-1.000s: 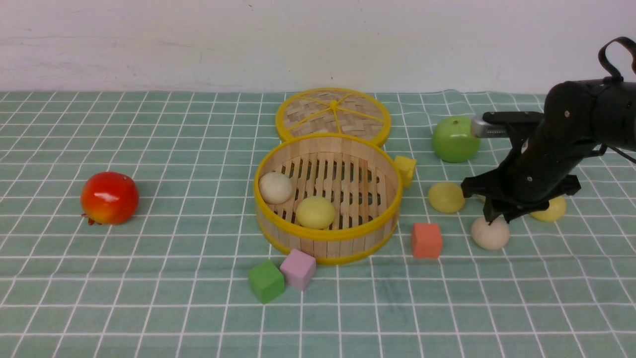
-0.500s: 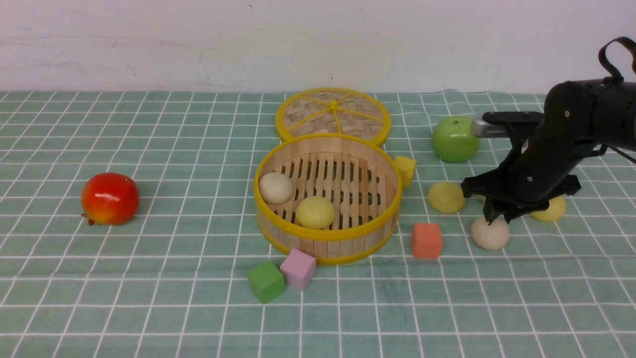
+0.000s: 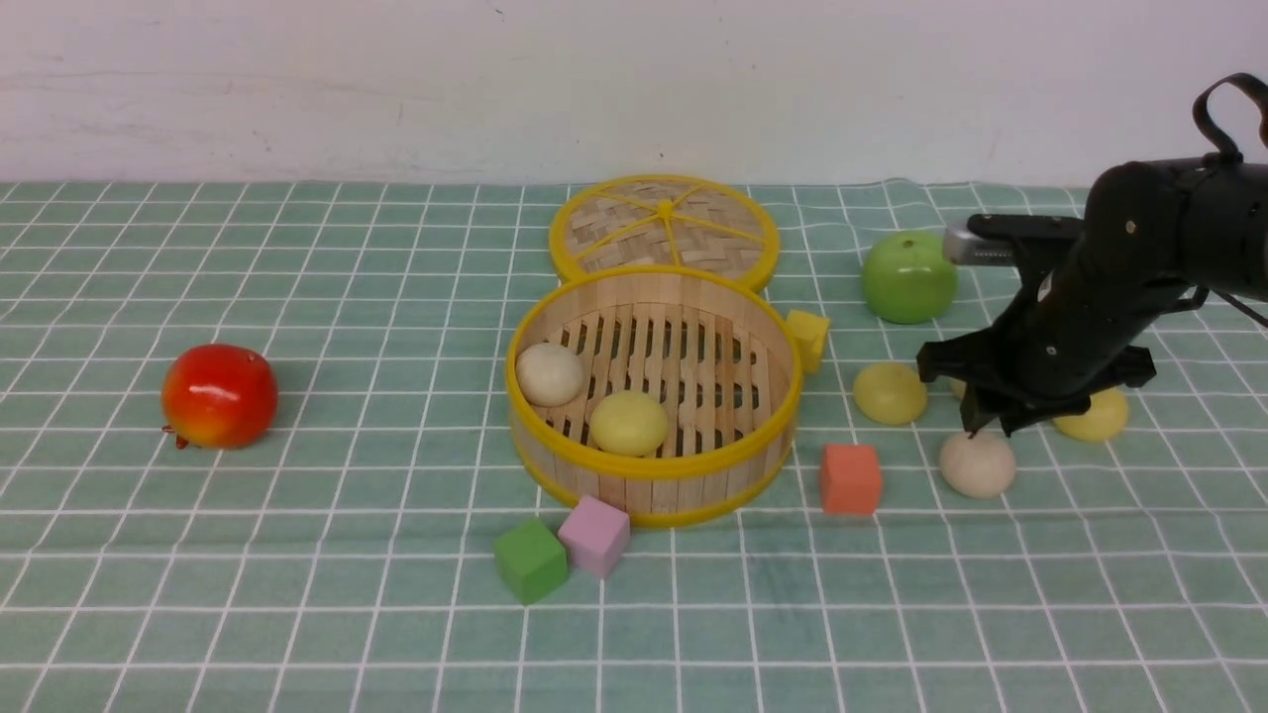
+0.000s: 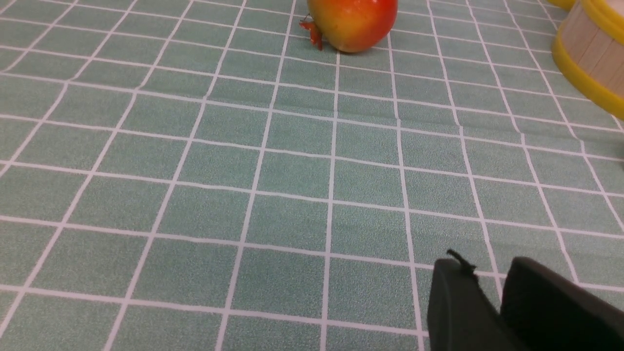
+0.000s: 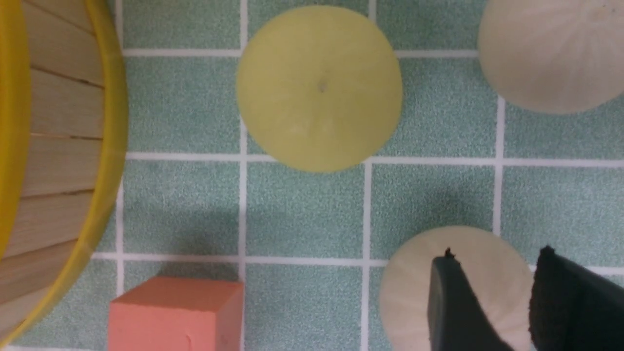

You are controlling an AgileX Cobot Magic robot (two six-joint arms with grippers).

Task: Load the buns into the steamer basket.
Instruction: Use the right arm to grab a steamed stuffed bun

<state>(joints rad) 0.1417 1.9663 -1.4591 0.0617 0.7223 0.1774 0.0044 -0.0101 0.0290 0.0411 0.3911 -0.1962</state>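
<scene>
Directly over beige bun (image 3: 977,465): right gripper (image 3: 991,428), jaws narrowly parted, holding nothing; contact unclear.

Had a good look through all three views and there's honestly nothing to read here. No text, labels, brand marks, numbers or signs on anything that shows up.
</scene>
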